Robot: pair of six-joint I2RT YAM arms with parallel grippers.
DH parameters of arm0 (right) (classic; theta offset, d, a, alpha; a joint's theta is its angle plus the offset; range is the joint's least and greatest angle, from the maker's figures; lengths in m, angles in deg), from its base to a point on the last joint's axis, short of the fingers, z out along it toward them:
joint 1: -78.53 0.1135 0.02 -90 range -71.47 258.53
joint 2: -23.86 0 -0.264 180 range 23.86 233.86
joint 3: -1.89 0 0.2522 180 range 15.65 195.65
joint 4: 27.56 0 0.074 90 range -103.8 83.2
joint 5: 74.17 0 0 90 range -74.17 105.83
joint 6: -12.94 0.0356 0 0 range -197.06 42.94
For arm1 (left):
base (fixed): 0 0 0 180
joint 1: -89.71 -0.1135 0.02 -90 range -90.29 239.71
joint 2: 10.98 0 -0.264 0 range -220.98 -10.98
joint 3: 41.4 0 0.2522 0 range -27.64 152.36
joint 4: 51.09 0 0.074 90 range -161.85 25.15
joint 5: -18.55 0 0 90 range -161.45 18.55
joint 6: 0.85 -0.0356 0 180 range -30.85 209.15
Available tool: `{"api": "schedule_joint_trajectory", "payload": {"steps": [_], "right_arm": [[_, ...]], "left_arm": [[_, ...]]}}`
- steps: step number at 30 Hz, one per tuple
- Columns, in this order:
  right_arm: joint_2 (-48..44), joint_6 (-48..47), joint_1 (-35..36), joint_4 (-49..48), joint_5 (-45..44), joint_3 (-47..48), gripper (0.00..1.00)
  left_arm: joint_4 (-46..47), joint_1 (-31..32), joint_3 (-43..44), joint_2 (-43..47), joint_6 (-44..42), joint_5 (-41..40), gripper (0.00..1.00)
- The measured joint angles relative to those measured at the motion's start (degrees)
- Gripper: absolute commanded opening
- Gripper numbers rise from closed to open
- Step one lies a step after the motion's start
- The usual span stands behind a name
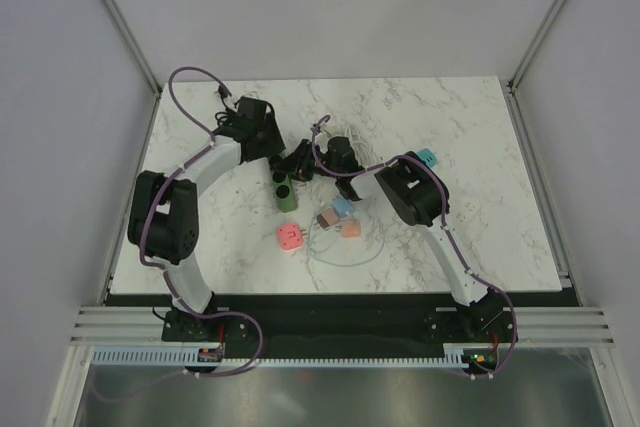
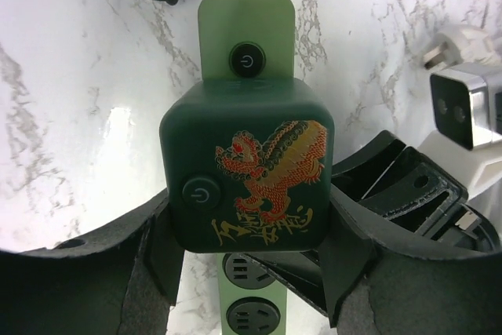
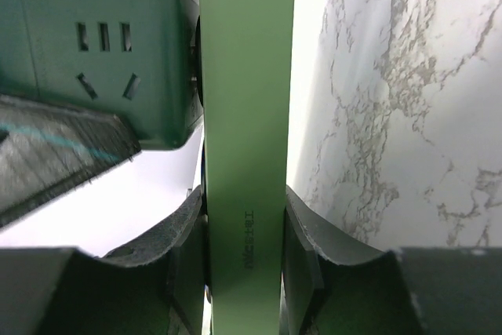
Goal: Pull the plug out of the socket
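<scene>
Left gripper [image 2: 251, 229] pinches the dark green dragon-printed plug [image 2: 247, 166] by its sides while the right gripper [image 3: 245, 233] clamps the pale green power strip [image 3: 247, 76]; the plug, seated, juts off the strip's face, square to its long axis, toward the left arm.

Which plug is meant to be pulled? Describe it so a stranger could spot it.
On the marble table, find the pale green power strip near the middle. The plug is the dark green cube seated on it, alone in bearing a red-and-gold beast.
</scene>
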Motion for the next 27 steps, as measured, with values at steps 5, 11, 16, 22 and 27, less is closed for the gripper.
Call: {"api": "schedule_joint_trajectory", "payload": {"steps": [5,11,16,22,27], "right_arm": [[0.0,-0.1,0.0,-1.0,0.6,0.0,0.00],[0.0,-0.3,0.0,-0.6,0.0,0.0,0.00],[0.0,-0.3,0.3,-0.2,0.1,0.1,0.00],[-0.3,-0.5,0.0,-1.4,0.9,0.1,0.00],[-0.3,-1.2,0.3,0.6,-0.8,0.1,0.00]], "left_arm": [[-1.1,5.0,1.2,0.0,-3.2,-10.9,0.02],[-0.9,-0.9,0.6,0.1,0.3,0.6,0.02],[-2.3,3.9,1.4,0.2,-2.8,-8.9,0.02],[-2.1,4.5,1.8,1.1,-4.9,-9.8,0.02],[-2.0,-0.7,0.6,1.4,-0.6,-0.7,0.02]]}}
